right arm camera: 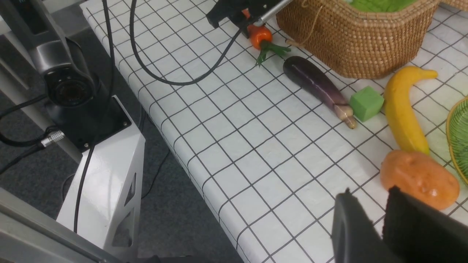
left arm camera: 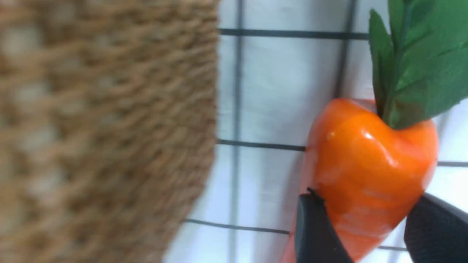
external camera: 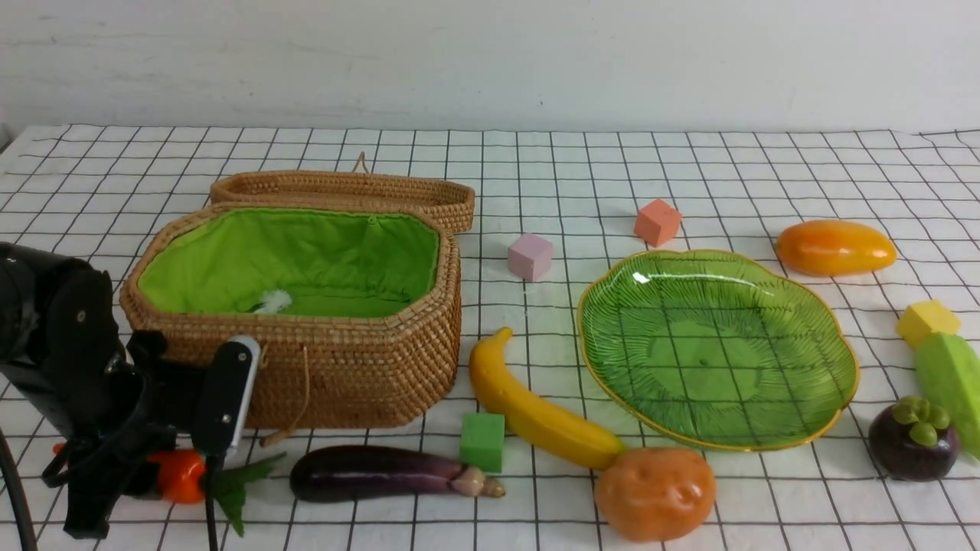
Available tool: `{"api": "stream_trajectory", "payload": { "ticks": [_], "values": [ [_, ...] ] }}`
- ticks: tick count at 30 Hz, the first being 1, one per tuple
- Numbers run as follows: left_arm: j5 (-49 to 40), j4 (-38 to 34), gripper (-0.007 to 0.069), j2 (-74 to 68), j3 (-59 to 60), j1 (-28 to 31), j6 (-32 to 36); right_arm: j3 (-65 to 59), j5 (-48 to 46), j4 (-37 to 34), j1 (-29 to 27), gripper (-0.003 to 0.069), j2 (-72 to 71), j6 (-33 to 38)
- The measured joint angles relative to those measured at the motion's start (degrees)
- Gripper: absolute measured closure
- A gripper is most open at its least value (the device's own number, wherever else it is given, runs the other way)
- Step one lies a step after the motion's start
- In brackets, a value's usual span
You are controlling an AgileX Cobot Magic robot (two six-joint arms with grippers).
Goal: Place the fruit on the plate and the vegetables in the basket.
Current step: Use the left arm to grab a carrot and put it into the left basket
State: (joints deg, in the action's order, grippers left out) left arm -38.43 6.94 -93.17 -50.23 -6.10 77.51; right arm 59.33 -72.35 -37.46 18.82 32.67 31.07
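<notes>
From the front, the left gripper (external camera: 174, 459) is down at the table's (external camera: 612, 168) near left corner. Its fingers sit either side of the red-orange carrot (external camera: 180, 474), which lies just in front of the open wicker basket (external camera: 344, 383). Along the near edge come the eggplant (external camera: 375, 473), a green cube (external camera: 482, 442), then the banana (external camera: 536, 417) with its end against the potato (external camera: 654, 493). The green glass plate (external camera: 720, 344) sits right of centre with the mango (external camera: 834, 247) behind it. The mangosteen (external camera: 911, 442) and the light green vegetable (external camera: 953, 383) are by the right edge.

In the left wrist view, two dark fingers flank the carrot's narrow end, but I can't tell whether they are pressing it yet.

In the right wrist view, the right gripper (right arm camera: 370, 197) hangs well above the table, its jaws slightly apart with nothing between them.
</notes>
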Motion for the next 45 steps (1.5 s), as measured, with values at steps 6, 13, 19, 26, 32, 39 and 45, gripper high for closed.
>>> {"api": "stream_trajectory", "payload": {
  "ticks": [6,13,19,26,32,39,45],
  "values": [
    [-4.1,-6.1,0.0218,-0.4,1.8,0.0,0.0,0.0,0.0,0.1,0.0,0.0489,0.0,0.0],
    [-0.7,-7.5,0.0133,-0.4,5.1,0.0,0.0,0.0,0.0,0.1,0.0,0.0487,0.0,0.0],
    [-0.3,-8.9,0.0269,-0.1,5.6,0.0,-3.3,0.0,0.0,0.3,0.0,0.0483,0.0,0.0],
    [-5.9,-10.3,0.0263,10.7,5.5,-2.4,-9.8,0.0,0.0,0.4,0.0,0.0478,0.0,0.0],
    [-5.3,-10.7,0.0263,24.4,-3.5,-6.0,-14.9,0.0,6.9,0.2,0.1,0.0473,0.0,-1.6],
    [-3.5,-9.1,0.0263,17.5,-19.4,-6.3,-17.0,0.0,19.1,0.1,0.2,0.0466,0.0,-4.2],
    [4.7,-10.8,0.0263,4.0,-26.5,-6.3,-17.4,0.0,18.6,-0.1,0.2,0.0466,0.0,-4.6]
  ]
}}
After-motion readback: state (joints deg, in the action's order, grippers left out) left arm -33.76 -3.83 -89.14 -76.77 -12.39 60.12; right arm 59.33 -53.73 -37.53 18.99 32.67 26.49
